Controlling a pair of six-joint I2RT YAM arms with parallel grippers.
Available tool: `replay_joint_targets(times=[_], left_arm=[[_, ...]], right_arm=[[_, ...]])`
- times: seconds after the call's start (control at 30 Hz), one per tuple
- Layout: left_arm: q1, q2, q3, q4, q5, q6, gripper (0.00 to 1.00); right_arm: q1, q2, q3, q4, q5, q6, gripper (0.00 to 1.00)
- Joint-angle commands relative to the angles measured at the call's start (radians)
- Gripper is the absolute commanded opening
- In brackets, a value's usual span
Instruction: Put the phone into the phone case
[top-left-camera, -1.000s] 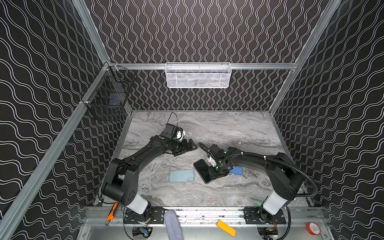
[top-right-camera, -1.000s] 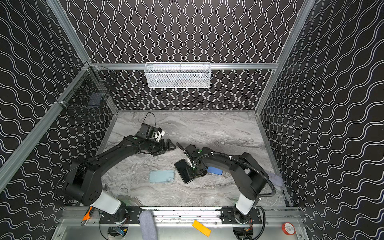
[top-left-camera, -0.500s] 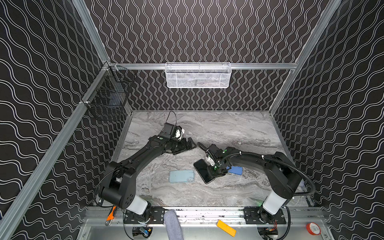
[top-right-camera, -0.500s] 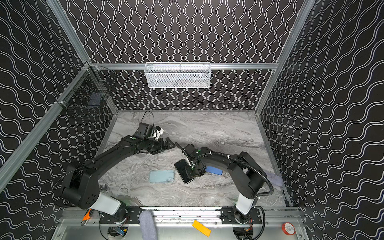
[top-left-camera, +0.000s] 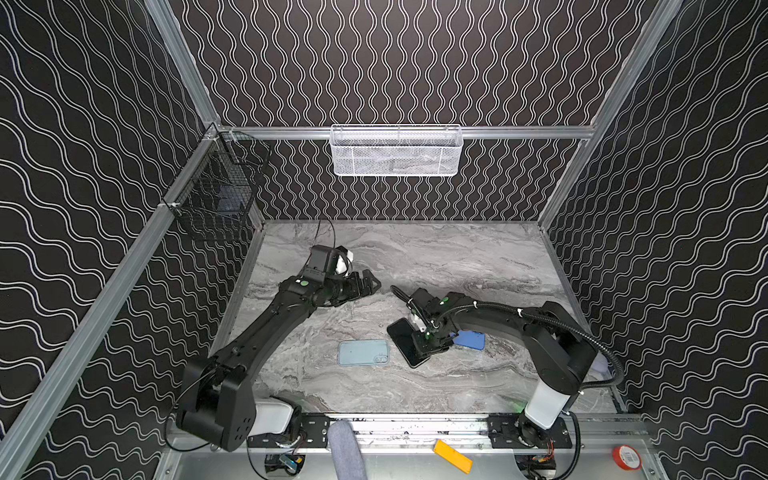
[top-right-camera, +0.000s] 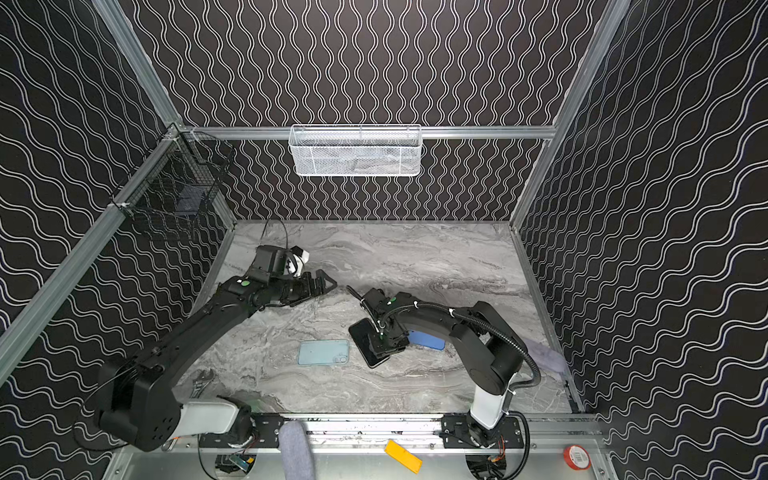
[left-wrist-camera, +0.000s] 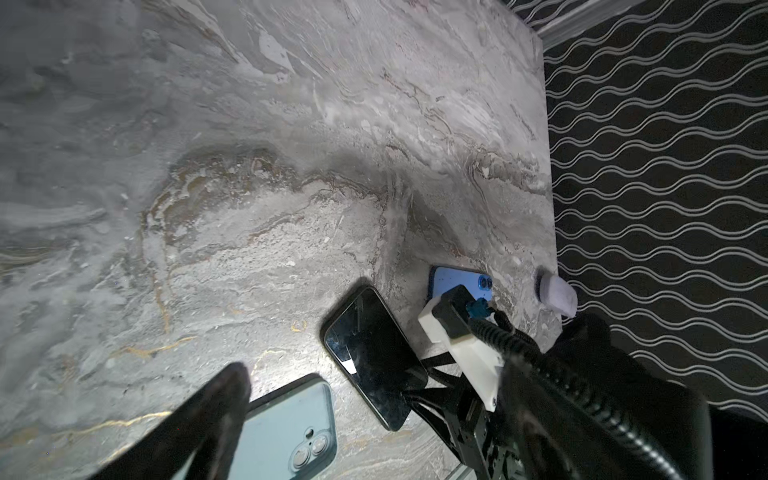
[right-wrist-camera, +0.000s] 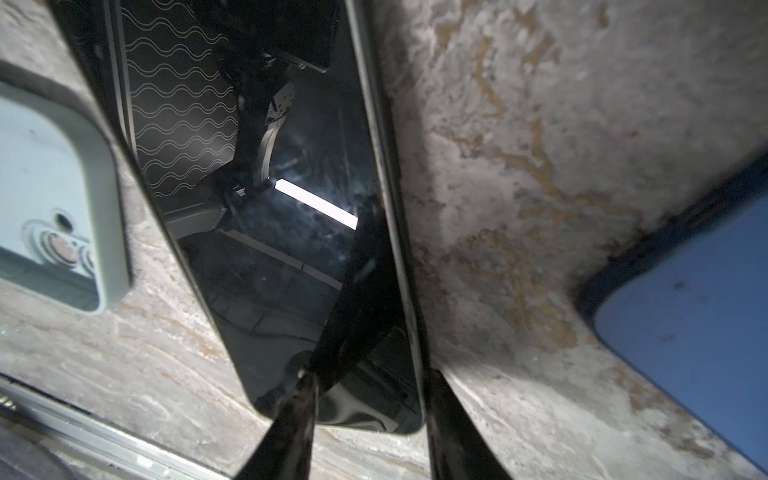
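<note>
Both top views: high at 6 o'clock, tilted down toward 12, whole table (top-left-camera: 436, 257) in frame. Left wrist: mid-range, faces 4 o'clock. Right wrist: very near, faces down. All views share black phone (left-wrist-camera: 370, 353).

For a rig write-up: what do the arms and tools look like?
The left arm and right arm are black, with a pale grey base link and a green dot. A ribbed black hose with white ties follows the right arm; a thin cable loops at the left wrist. The left tool and right tool are black.
</note>
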Motion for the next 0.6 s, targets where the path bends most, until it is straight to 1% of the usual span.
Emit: replay_joint_targets(times=[0.0, 0.3, 0.37, 0.5, 0.57], left_arm=[[0.015, -0.021, -0.008, 0.01, -0.02, -0.013, 0.98], [0.054, -0.047, -0.043, 0.036, 0.016, -0.019, 0.98], [0.059, -0.045, -0.045, 0.044, 0.024, -0.019, 0.98], [0.059, -0.022, -0.038, 0.07, 0.071, -0.019, 0.98], [0.058, -0.018, -0.04, 0.079, 0.085, -0.022, 0.98]], right_arm=[[0.021, 0.119, -0.032, -0.057, 0.151, 0.015, 0.41], [0.036, 0.157, -0.001, -0.065, 0.149, 0.023, 0.41], [0.036, 0.14, 0.012, -0.067, 0.145, 0.017, 0.41], [0.034, 0.042, 0.061, -0.076, 0.14, 0.017, 0.42], [0.032, 0.016, 0.089, -0.093, 0.145, 0.017, 0.43]])
